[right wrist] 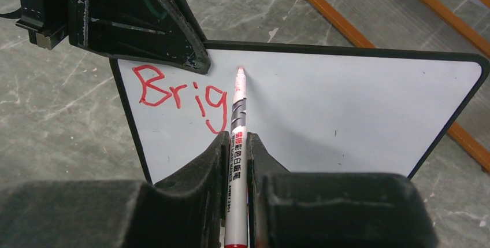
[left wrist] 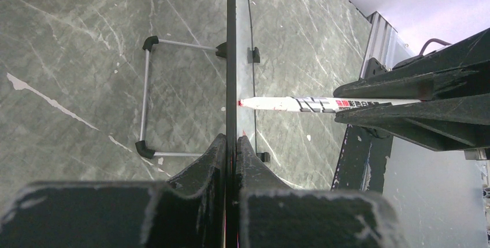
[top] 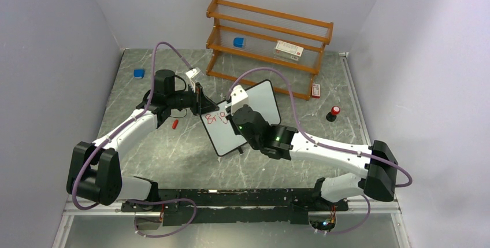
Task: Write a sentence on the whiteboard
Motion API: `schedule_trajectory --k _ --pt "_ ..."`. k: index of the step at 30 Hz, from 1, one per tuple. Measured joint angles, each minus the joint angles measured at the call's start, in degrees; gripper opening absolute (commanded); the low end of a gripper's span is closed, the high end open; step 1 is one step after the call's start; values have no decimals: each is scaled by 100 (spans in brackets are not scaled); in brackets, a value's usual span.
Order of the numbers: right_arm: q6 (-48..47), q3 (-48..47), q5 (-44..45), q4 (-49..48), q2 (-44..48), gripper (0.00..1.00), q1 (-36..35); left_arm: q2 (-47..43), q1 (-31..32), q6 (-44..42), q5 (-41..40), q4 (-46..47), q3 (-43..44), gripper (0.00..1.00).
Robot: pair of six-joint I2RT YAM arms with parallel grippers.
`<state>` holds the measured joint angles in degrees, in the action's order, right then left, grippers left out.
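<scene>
Marbled tabletop (top: 173, 155), wooden shelf (top: 268, 28) behind whiteboard (top: 263, 106), red cap (top: 174, 124) nearby

Glossy whiteboard (right wrist: 346, 103), plastic marker (right wrist: 238, 121), marble-look table (top: 173, 144), varnished wooden shelf (top: 271, 12)

A small whiteboard (right wrist: 346, 109) with rounded corners and a thin black frame stands on edge, its white face turned to the marker (right wrist: 238, 115); the marker's red tip touches that face near the top edge; just left of the tip, red handwriting reads "Brig"; right of the tip the surface is plain white; on the side away from the marker, a thin wire stand (left wrist: 145, 97) with black feet reaches out from its back; the left gripper (left wrist: 231, 144) pinches its top edge just left of the tip, above the writing.
</scene>
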<state>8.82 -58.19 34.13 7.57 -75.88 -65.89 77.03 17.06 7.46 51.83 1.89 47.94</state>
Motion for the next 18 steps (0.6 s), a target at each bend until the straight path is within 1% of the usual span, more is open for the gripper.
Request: schedule_trajectory --k 18 --pt "87 -81 -46 131 -90 0 4 0 0 -17 -11 -2 0 5"
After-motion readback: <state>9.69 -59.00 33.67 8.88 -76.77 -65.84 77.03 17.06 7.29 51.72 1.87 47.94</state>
